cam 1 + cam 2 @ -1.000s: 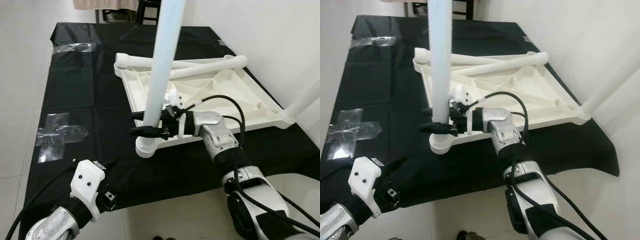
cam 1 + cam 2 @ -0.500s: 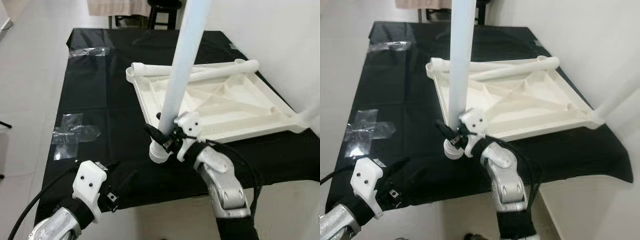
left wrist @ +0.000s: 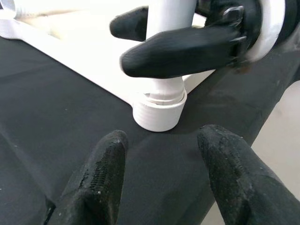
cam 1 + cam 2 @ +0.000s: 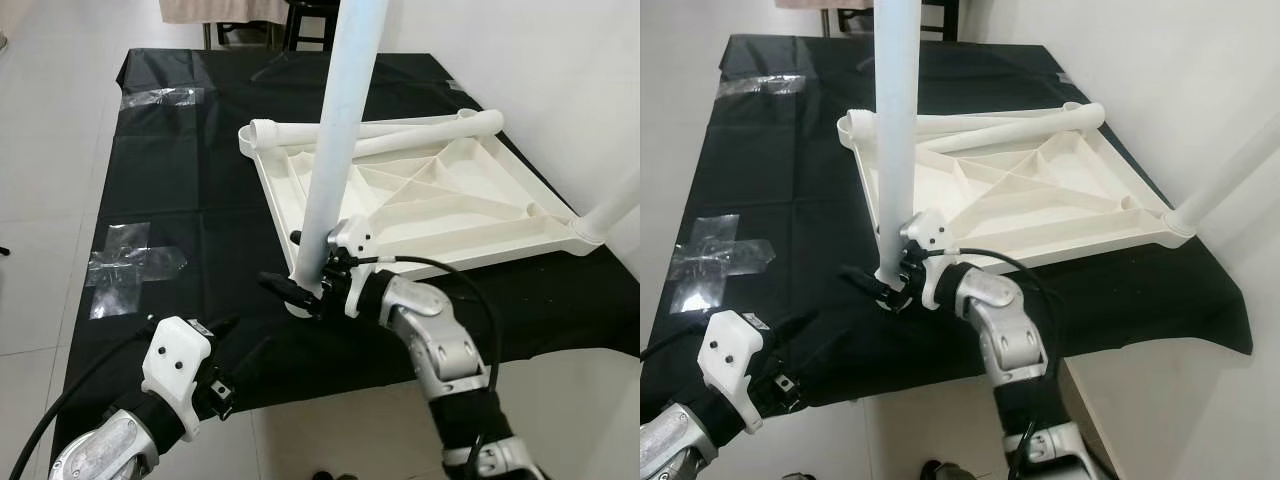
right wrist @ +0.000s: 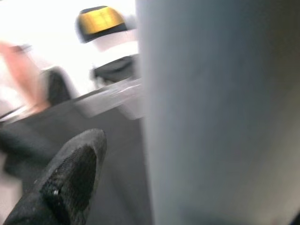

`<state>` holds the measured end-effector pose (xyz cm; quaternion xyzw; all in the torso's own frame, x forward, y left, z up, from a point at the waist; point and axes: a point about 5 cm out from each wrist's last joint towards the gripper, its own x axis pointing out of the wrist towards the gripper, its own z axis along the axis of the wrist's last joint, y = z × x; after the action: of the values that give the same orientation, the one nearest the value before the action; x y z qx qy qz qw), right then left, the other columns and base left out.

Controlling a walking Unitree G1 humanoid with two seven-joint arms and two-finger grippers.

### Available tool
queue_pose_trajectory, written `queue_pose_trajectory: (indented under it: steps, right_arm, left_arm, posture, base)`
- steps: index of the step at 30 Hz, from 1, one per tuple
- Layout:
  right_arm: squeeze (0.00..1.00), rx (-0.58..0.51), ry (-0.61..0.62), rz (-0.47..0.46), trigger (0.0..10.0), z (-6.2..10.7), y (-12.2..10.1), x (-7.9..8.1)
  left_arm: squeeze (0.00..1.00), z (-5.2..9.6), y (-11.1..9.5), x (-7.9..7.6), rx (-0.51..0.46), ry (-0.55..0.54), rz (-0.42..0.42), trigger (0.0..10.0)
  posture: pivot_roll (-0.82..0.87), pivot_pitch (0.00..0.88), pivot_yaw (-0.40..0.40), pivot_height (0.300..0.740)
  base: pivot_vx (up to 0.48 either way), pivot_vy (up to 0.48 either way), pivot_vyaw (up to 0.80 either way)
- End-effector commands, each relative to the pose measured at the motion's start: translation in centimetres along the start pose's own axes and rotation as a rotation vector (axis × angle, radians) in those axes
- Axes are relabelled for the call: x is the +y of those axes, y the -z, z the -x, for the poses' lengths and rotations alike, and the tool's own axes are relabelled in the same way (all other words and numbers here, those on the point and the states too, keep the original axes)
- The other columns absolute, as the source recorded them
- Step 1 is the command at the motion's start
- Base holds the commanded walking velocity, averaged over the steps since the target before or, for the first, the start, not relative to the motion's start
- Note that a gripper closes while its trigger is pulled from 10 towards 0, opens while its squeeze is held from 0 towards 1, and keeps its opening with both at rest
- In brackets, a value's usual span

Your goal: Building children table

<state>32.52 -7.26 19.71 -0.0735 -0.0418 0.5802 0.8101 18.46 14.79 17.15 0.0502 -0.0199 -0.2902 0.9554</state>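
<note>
A white tabletop (image 4: 440,200) lies upside down on the black-covered surface (image 4: 170,200). One white leg (image 4: 335,150) stands upright in its near-left corner socket (image 3: 158,110). My right gripper (image 4: 296,262) is open around this leg just above the socket; the leg (image 5: 220,112) looms beside one of the fingers (image 5: 70,178). A second leg (image 4: 612,208) stands at the right corner. Two loose legs (image 4: 400,130) lie across the tabletop's far edge. My left gripper (image 3: 161,173) hovers open over the cloth, a short way in front of the socket, holding nothing.
Patches of clear tape (image 4: 130,265) sit on the cloth at the left, and another (image 4: 160,97) lies farther back. Dark furniture legs (image 4: 300,15) stand beyond the far end. A white wall runs along the right. The cloth's front edge is close to me.
The camera has shifted. My right gripper is open around the upright leg while its forearm has swung round toward me. The left arm has hardly moved.
</note>
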Motion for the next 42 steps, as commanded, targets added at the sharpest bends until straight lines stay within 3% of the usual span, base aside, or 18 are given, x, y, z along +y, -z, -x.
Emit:
queue_pose_trajectory:
  steps: [1,9,10,12,13,21,24,26,27,28,30,31,32,34,35,40,41,42]
  right_arm:
    - [0.00,-0.008,-0.166,0.028,10.0,-0.8,0.0,0.0]
    - [0.00,0.017,-0.325,0.021,10.0,-1.6,-0.7,-0.6]
    - [0.00,0.020,-0.350,0.016,4.5,-1.4,-1.0,-0.9]
    - [0.00,0.023,-0.374,0.009,4.5,-1.2,-1.2,-1.2]
    - [0.00,0.034,-0.393,0.006,0.0,-1.0,-1.5,-1.6]
    - [0.00,0.020,-0.327,0.005,0.0,0.7,-0.7,-2.4]
    - [0.00,0.042,-0.102,0.012,0.0,2.0,0.9,-2.5]
    - [0.00,0.042,-0.102,0.012,0.0,2.0,0.9,-2.5]
    - [0.00,0.047,0.006,-0.005,0.0,2.3,1.4,-2.5]
    - [0.00,0.047,0.006,-0.005,0.0,2.3,1.4,-2.5]
    - [0.00,0.068,0.525,-0.067,0.0,2.4,3.4,-1.3]
    - [0.00,0.068,0.525,-0.067,0.0,2.4,3.4,-1.3]
    - [0.00,0.106,0.691,-0.046,0.0,2.9,4.3,1.4]
    - [0.00,0.106,0.691,-0.046,0.0,2.9,4.3,1.4]
    - [0.00,0.103,0.595,-0.004,0.0,2.4,4.1,2.7]
    - [0.00,0.094,0.461,0.019,0.0,1.8,3.7,3.0]
    - [0.00,0.101,0.465,0.012,2.4,1.8,3.7,2.4]
    - [0.00,0.114,0.451,0.006,10.0,1.6,3.6,2.1]
  left_arm:
    - [0.00,0.2,0.5,-0.5,0.024,0.015,0.023,10.0]
    - [0.00,0.2,1.3,-0.5,0.034,0.020,0.059,10.0]
    - [0.00,0.0,1.3,-0.5,0.029,0.024,0.058,10.0]
    - [0.00,-0.3,1.2,-0.5,0.020,0.027,0.057,10.0]
    - [0.00,-0.6,1.0,-0.4,0.011,0.027,0.052,10.0]
    - [0.00,-0.4,0.6,-0.6,-0.004,0.015,0.044,10.0]
    - [0.00,-0.3,0.6,-0.5,-0.003,0.004,0.045,10.0]
    - [0.00,-0.3,0.6,-0.5,-0.003,0.004,0.045,10.0]
    - [0.00,-0.1,0.7,-0.5,0.000,0.003,0.046,10.0]
    - [0.00,-0.1,0.7,-0.5,0.000,0.003,0.046,10.0]
    - [0.00,0.2,0.8,-0.2,0.011,-0.006,0.052,10.0]
    - [0.00,0.2,0.8,-0.2,0.011,-0.006,0.052,10.0]
    - [0.00,0.4,0.9,0.1,0.016,-0.014,0.056,10.0]
    - [0.00,0.4,0.9,0.1,0.016,-0.014,0.056,10.0]
    - [0.00,0.5,0.9,0.1,0.015,-0.016,0.060,10.0]
    - [0.00,0.3,0.9,0.0,0.017,-0.005,0.061,10.0]
    - [0.00,0.2,0.9,-0.1,0.017,-0.002,0.061,10.0]
    - [0.00,0.2,0.9,-0.2,0.018,-0.003,0.059,10.0]
  posture:
    - [0.16,0.237,-0.147,0.740]
    - [0.14,0.228,-0.150,0.740]
    - [0.14,0.211,-0.148,0.740]
    - [0.14,0.206,-0.145,0.740]
    - [0.14,0.213,-0.141,0.740]
    - [0.15,0.218,-0.138,0.740]
    - [0.14,0.231,-0.133,0.740]
    - [0.14,0.231,-0.133,0.740]
    - [0.14,0.234,-0.135,0.740]
    - [0.14,0.234,-0.135,0.740]
    - [0.12,0.242,-0.115,0.740]
    - [0.12,0.242,-0.115,0.740]
    - [0.12,0.247,-0.103,0.740]
    - [0.12,0.247,-0.103,0.740]
    - [0.11,0.244,-0.101,0.740]
    - [0.12,0.246,-0.112,0.740]
    - [0.12,0.246,-0.114,0.740]
    - [0.12,0.245,-0.115,0.740]
  base:
    - [0.000,0.000,0.00]
    - [0.000,0.000,0.00]
    - [0.000,0.000,0.00]
    - [0.000,0.000,0.00]
    - [0.000,0.000,0.00]
    - [0.000,0.000,0.00]
    - [0.000,0.000,0.00]
    - [0.000,0.000,0.00]
    - [0.000,0.000,0.00]
    - [0.000,0.000,0.00]
    - [0.000,0.000,0.00]
    - [0.000,0.000,0.00]
    - [0.000,0.000,0.00]
    - [0.000,0.000,0.00]
    - [0.000,0.000,0.00]
    - [0.000,0.000,0.00]
    - [0.000,0.000,0.00]
    - [0.000,0.000,0.00]
